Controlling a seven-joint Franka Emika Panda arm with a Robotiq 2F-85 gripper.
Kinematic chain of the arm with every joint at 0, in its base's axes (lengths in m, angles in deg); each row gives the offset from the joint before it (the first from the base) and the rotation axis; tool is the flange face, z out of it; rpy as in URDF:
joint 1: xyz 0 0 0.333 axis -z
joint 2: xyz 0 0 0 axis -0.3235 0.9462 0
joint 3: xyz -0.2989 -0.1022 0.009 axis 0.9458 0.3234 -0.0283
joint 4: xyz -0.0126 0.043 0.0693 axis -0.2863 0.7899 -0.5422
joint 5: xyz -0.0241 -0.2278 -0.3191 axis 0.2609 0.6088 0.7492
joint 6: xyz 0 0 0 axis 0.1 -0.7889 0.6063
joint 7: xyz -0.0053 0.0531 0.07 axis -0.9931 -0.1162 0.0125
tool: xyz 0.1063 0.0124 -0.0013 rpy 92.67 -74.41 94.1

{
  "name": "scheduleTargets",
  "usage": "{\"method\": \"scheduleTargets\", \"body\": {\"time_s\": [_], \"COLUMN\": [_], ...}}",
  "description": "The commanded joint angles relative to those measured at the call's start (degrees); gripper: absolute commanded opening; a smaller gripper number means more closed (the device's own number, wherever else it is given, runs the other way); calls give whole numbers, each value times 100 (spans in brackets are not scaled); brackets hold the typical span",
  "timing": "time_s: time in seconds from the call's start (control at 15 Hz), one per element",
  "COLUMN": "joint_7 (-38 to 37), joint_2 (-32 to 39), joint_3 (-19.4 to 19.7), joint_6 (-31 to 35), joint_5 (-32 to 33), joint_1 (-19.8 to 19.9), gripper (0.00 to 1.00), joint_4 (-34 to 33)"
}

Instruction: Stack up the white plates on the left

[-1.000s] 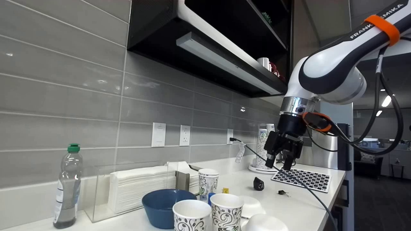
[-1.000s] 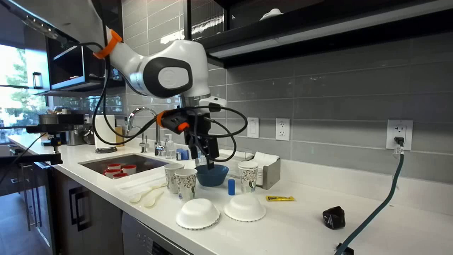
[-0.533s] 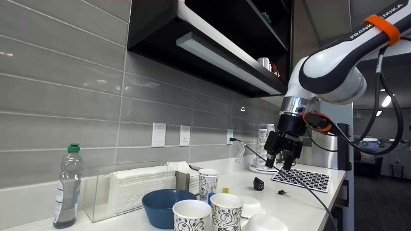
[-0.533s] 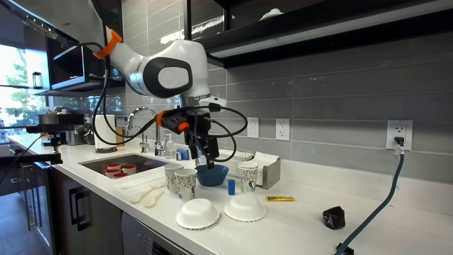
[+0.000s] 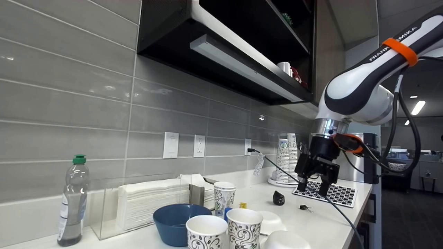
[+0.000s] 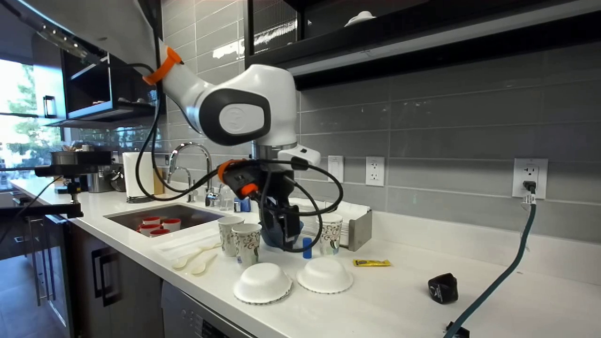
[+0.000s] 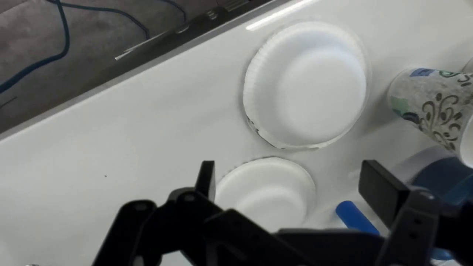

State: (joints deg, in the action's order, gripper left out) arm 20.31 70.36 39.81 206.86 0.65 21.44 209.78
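Two white plates lie upside down and side by side on the counter, apart from each other. The front-edge plate (image 6: 263,283) also shows in an exterior view (image 5: 286,240) and in the wrist view (image 7: 317,88). The wall-side plate (image 6: 325,276) also shows in an exterior view (image 5: 271,223) and in the wrist view (image 7: 266,192), partly hidden by the gripper. My gripper (image 7: 289,177) is open and empty, pointing down above the counter. In the wrist view its jaws stand either side of the wall-side plate's image. It also shows in both exterior views (image 5: 313,190) (image 6: 288,239).
Patterned cups (image 6: 246,244) and a blue bowl (image 5: 178,221) stand close to the plates. A blue cylinder (image 7: 354,218), a yellow packet (image 6: 372,263) and a black pouch (image 6: 443,288) lie around. A napkin holder (image 6: 359,230) stands by the wall. A cable (image 6: 507,272) crosses the counter.
Over the last half second my arm and gripper have moved lower, and to the right in both exterior views. The gripper stays open. The plates have not moved.
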Motion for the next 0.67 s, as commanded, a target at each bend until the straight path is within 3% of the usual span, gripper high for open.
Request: {"method": "scheduleTargets", "body": {"time_s": [0.0, 0.6], "joint_7": [-45, -175], "joint_2": [255, 878], "joint_3": [86, 198], "joint_6": [100, 249], "joint_5": [-328, -1087], "joint_1": [83, 189], "gripper": [100, 100], "joint_4": [99, 390]}}
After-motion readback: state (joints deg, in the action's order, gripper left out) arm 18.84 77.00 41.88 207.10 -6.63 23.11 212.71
